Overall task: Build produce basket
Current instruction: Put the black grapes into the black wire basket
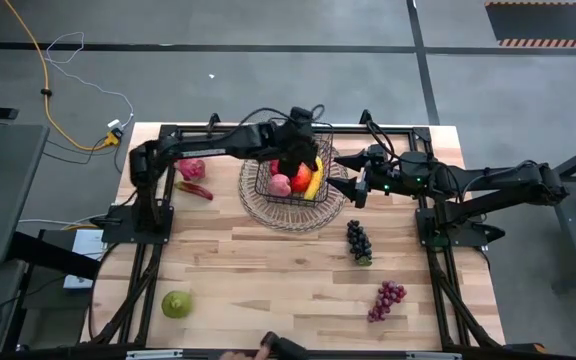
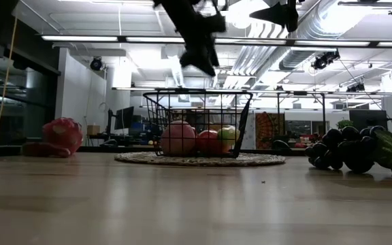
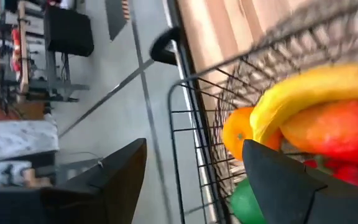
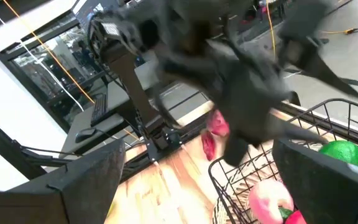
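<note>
seemingly mid-loading: the left pincer [image 1: 303, 150] hovers spread and empty above the wire basket [image 1: 293, 192]; next, fetch the dragon fruit [image 1: 191, 169].

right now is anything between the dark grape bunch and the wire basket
Yes. The right gripper, open, hangs beside the wire basket, on the side facing the dark grape bunch. The bare tabletop between them holds nothing else. The left gripper is over the basket.

No text, label, brand, number or sign can be read in any view.
</note>
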Controlling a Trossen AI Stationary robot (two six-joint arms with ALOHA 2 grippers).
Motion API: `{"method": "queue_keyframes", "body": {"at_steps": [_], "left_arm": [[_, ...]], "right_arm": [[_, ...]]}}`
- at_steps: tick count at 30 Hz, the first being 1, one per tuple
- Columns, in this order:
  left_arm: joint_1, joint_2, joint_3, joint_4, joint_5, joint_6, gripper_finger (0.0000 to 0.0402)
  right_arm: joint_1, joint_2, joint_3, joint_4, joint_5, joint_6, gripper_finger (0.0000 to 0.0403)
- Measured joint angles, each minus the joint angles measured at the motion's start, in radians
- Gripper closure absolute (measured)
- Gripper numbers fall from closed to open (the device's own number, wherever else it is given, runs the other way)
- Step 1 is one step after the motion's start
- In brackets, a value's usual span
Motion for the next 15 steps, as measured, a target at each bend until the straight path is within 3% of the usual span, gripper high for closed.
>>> {"method": "queue_keyframes", "body": {"at_steps": [5,9,12,15], "left_arm": [[0.038,-0.140,0.001,-0.098,0.128,-0.274,0.0149],[0.109,-0.260,-0.004,-0.196,0.398,-0.555,0.0149],[0.145,-0.364,-0.069,-0.178,0.604,-0.715,0.0149],[0.139,-0.489,-0.185,-0.083,0.694,-0.809,0.0149]], "right_arm": [[0.000,0.000,0.000,0.000,0.000,-0.006,0.0006],[0.000,0.000,0.000,-0.001,0.000,-0.008,0.0006],[0.000,0.000,0.000,0.000,0.000,-0.013,0.0006],[0.000,0.000,0.000,0.000,0.000,-0.041,0.0006]]}}
